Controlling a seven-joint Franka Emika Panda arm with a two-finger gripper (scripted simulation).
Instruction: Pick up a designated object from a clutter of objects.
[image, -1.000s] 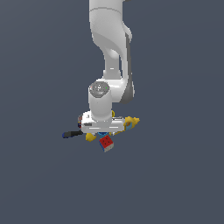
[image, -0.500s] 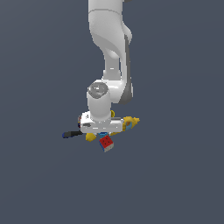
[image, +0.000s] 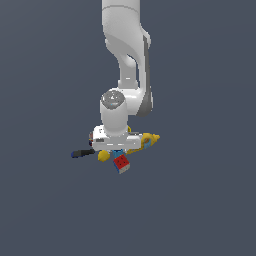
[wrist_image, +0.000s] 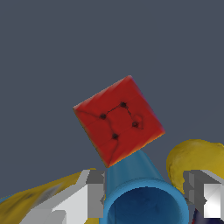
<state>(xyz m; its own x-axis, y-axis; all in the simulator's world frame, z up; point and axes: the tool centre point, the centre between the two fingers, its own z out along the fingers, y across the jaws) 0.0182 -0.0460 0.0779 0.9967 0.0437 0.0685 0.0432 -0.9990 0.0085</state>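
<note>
Background surface only

Flat floor (image: 45, 210) — uniform dark grey-blue, unmarked, fills both the exterior and wrist views.

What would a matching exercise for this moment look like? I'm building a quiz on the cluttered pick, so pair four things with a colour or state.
Things:
1. cup
2. cube
3. marker
4. gripper

Descriptions:
A. red, with thin dark lines on its face
B. dark, lying outermost at the exterior view's left
C. bright blue, open mouth facing the wrist camera
D. fingers on either side of the cup

Pairs: 1-C, 2-A, 3-B, 4-D
</note>
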